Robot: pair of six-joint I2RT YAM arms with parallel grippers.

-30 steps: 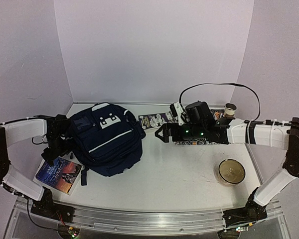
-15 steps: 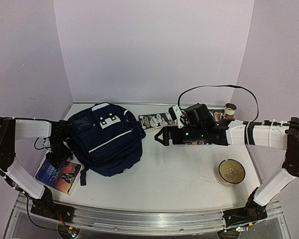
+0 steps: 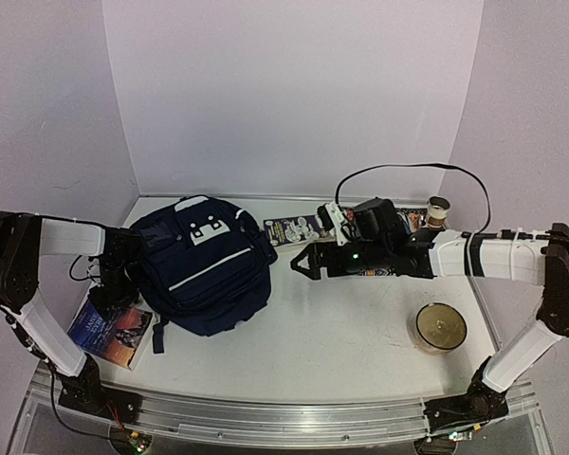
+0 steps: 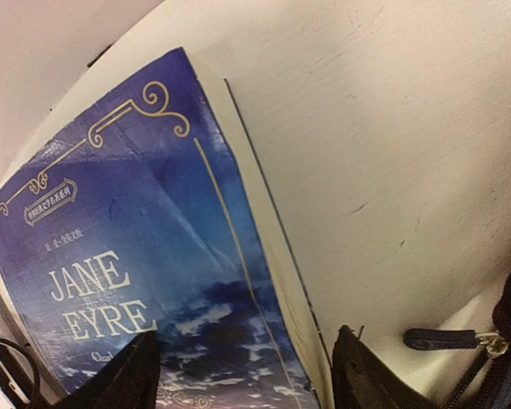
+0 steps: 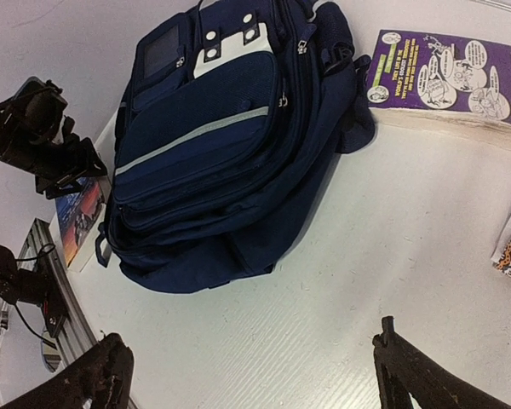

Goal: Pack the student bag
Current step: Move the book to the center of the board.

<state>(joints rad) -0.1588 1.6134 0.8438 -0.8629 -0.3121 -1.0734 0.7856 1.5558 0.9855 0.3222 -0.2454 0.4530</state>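
The student bag (image 3: 207, 270) is dark navy with a white stripe and white patches; it lies flat at the left of the table (image 3: 341, 332); the left gripper (image 4: 245, 334), jaws apart, hangs over a book (image 4: 128, 221) just beside it; the right gripper (image 5: 249, 332), jaws wide apart, is near its other side.

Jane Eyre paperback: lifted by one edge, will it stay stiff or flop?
The Jane Eyre paperback looks thick with a creased soft cover, so it will probably sag or fan open from one edge. Lying flat on the smooth table, it should likely slide rather than tip when pushed.
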